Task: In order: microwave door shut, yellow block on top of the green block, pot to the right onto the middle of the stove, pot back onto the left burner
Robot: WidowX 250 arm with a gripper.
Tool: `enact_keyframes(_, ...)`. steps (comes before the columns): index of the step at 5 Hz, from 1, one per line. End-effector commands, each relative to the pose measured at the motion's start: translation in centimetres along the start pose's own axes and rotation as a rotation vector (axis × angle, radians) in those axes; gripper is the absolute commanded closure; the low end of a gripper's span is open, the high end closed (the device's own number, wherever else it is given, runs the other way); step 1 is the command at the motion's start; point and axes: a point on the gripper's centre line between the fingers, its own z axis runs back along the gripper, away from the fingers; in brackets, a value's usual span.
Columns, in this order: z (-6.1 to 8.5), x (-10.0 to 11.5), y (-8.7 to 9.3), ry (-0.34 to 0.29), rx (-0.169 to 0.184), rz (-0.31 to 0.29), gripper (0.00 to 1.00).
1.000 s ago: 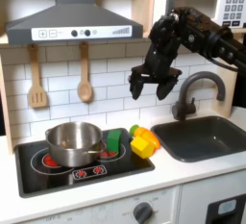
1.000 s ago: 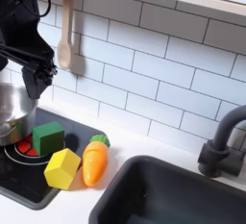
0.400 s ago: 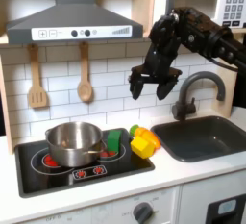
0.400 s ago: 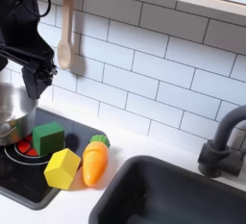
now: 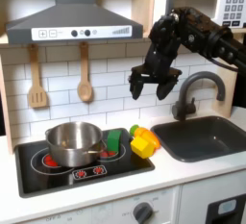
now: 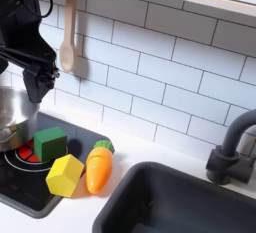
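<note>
- First exterior view showed the claw [image 5: 158,82] hanging in the air with its fingers spread and nothing between them, well above the table [image 5: 192,175].
- At about 12 o'clock from the claw, the microwave door [image 5: 196,1] was partly hidden by the arm, so I could not tell whether it was closed. I judged the stacking step to be the one in hand, with no block gripped yet.
- At roughly 6 o'clock below the claw sat the yellow block [image 5: 142,146], at the stove's [image 5: 120,168] edge. The green block [image 5: 114,142] stood just beside it, at its 9 o'clock, the two not stacked.
- The next move would call for dropping the claw straight down, closing on the yellow block, then lifting it across onto the green one without nudging the orange toy carrot [image 6: 97,169] close by.
- The pot [image 5: 74,142] rested on the left burner [image 5: 46,158]; I could see nothing inside it.
- The sink [image 5: 202,137] at 3 o'clock looked bare inside.
</note>
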Motion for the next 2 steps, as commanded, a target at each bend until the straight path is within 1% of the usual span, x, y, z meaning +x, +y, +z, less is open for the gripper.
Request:
enact_keyframes(1, 0.0, -0.01, 0.04, 0.0, 0.001, 0.001, 0.0)
enact_keyframes(2, 0.05, -0.03, 0.06, -0.001, 0.003, 0.001, 0.0)
